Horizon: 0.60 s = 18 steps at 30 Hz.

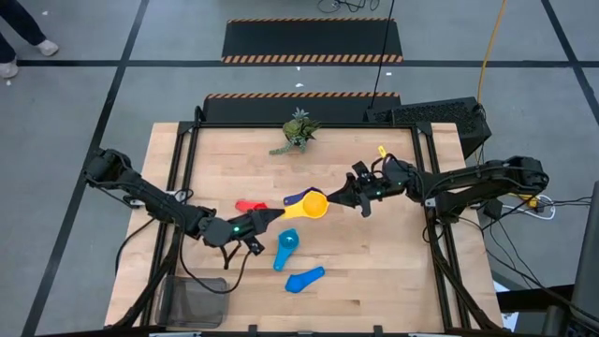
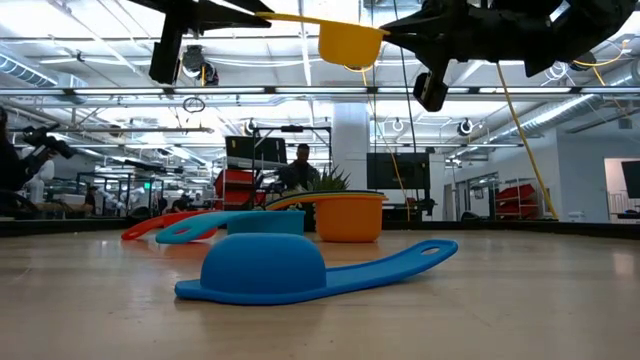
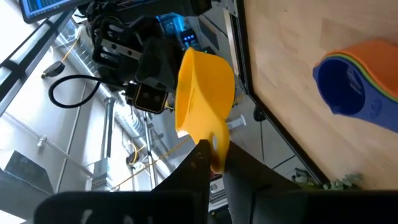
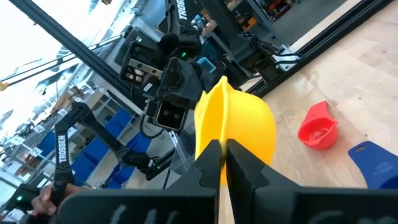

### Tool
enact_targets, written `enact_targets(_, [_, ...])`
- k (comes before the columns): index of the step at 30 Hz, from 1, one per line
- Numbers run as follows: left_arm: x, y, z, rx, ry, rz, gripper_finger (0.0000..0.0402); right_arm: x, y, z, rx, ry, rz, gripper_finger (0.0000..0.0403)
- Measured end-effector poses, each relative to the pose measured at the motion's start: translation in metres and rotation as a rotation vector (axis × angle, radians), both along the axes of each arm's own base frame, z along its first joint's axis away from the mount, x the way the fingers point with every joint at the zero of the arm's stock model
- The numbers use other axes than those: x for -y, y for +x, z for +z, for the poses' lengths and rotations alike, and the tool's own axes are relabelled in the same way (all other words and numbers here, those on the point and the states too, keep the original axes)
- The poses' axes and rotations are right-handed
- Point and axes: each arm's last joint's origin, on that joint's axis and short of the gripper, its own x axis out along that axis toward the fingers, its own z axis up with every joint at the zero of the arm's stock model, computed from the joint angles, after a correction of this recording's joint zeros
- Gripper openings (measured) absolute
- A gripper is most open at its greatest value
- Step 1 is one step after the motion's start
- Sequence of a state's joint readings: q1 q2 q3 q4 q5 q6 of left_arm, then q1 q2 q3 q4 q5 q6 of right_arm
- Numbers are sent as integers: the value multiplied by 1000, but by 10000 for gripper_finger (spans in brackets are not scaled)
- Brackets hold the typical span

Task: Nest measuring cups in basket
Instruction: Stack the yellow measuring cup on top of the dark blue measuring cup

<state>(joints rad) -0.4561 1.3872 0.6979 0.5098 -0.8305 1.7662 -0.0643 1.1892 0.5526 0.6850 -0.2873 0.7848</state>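
Observation:
A yellow measuring cup (image 1: 316,204) hangs above the table's middle between my two grippers. My left gripper (image 1: 279,213) is shut on its handle and my right gripper (image 1: 339,198) on its bowl. Below it a stack of cups (image 3: 364,78), orange outside and blue inside, rests on its base on the table. A red cup (image 1: 248,206), a light blue cup (image 1: 285,248) and a blue cup (image 1: 304,279) lie loose on the wood. The mesh basket (image 1: 192,301) stands at the near left corner. My left gripper pinches the free end of the yellow cup's handle (image 3: 217,148) between its two fingers, coming level from the table's left. The cup is lifted clear of the table. My right gripper pinches the bowl's rim (image 4: 219,132) on the side away from the handle, coming level from the right, a finger on each side of the wall.
A small green plant (image 1: 298,131) stands near the far edge. Black frame rails (image 1: 182,168) run along the table's left and right sides. Bare wood lies at the near right, between the loose cups and the right rail.

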Motion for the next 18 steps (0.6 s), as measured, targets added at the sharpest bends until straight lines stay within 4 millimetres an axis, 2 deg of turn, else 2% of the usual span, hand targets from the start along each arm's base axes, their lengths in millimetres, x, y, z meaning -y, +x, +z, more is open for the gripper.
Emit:
enact_targets(6, [0,0,0,14,-37,-4,9,1,0,0,-3,1,-14,0])
enact_targets(13, [0,0,0,30,-78,9,8,2,0,0,-2,0,-57,2])
enact_targets(16, [0,1,0,42,-105,14,8,2,0,-1,-7,13,-70,22])
enact_targets(18, [-1,1,0,53,-131,23,8,3,1,-2,-24,-3,-79,49])
